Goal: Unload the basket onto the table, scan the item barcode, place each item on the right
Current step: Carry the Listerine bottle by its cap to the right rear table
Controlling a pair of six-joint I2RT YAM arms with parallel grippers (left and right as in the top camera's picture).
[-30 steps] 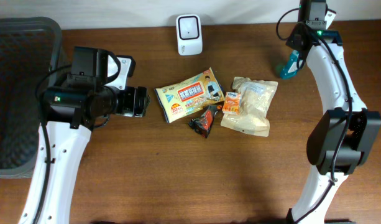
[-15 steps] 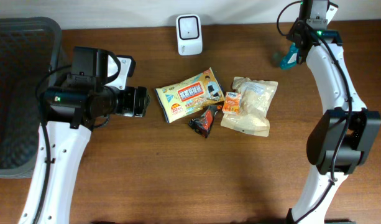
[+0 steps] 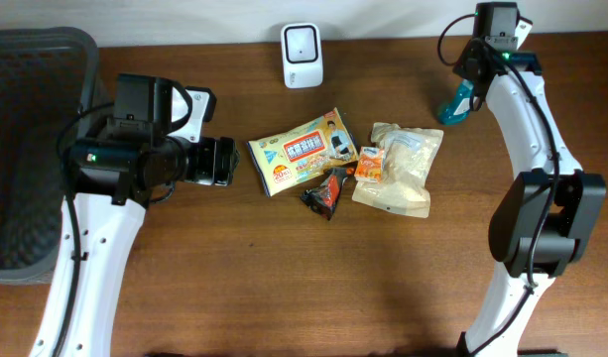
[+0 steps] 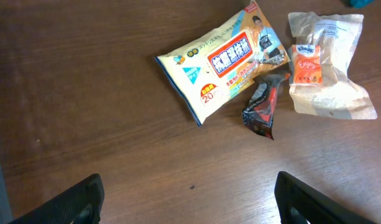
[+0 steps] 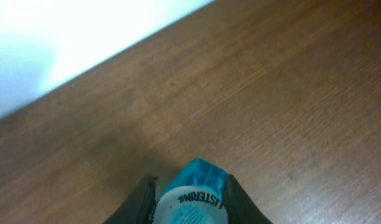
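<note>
stretching across every view is the brown wooden tabletop [image 3: 284, 288], with a dark mesh basket [image 3: 26, 149] at its left edge. the left arm [image 3: 125, 159] lies just right of the basket, and the left jaws stand wide apart with nothing between them. only their dark fingertips [image 4: 78, 199] show, in the bottom corners of the left wrist view. the right arm [image 3: 530, 119] reaches up to the back right corner.

in the middle lie a pack of wipes [image 3: 304, 151] and a clear bag [image 3: 403, 177], near each other. a white scanner [image 3: 302, 55] stands upright at the back edge, behind the wipes.

the right jaws are closed most of the way on a teal bottle [image 3: 458, 102], one finger on each side of it in the right wrist view. the bottle is at the back right, well to the right of the scanner. from overhead its long axis runs on a slant, upper end in the grip and free end pointing down and to the left. whether it touches the wood i cannot tell.

a dark packet [image 3: 326, 191] lies between wipes and bag, and an orange packet [image 3: 370, 165] rests on the bag.

half a second ago the bottle sat nearer the back edge and looked shorter from above. now it slants further out, much as it did a second ago. the left arm and the packets have not moved.
</note>
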